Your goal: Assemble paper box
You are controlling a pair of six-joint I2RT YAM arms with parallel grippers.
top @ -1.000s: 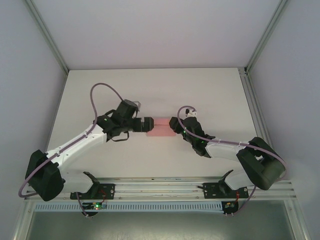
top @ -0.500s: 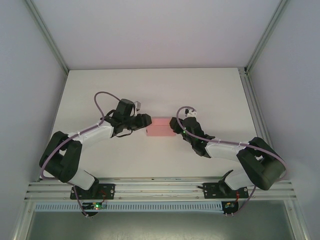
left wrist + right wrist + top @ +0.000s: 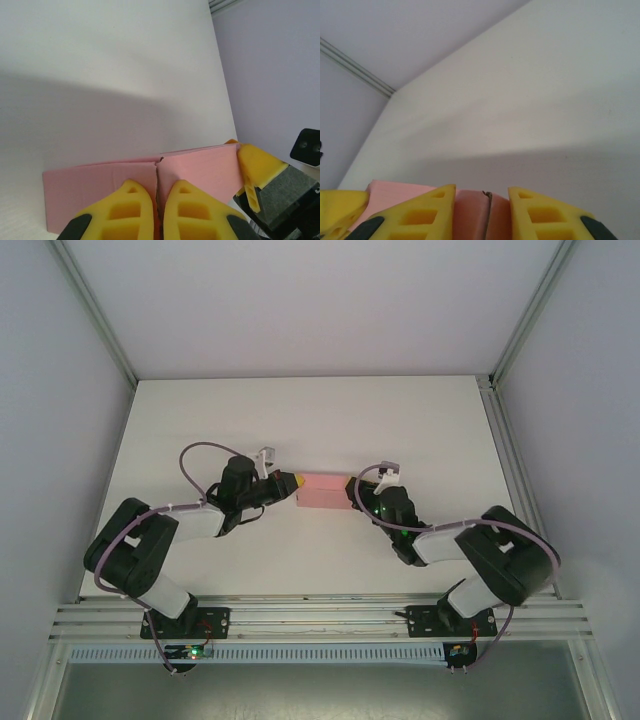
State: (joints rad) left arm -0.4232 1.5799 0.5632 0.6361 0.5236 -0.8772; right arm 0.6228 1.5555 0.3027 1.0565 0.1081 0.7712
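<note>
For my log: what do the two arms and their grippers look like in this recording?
The left arm and right arm both have white links between bulky black joints, and each trails a looping mauve cable. The left gripper and right gripper carry yellow wedge-shaped fingers with recessed pockets and dark patches. Small green lights glow on the right arm.

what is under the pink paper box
The white table lies below the paper box; whether the box rests on it is hidden by the box itself.
</note>
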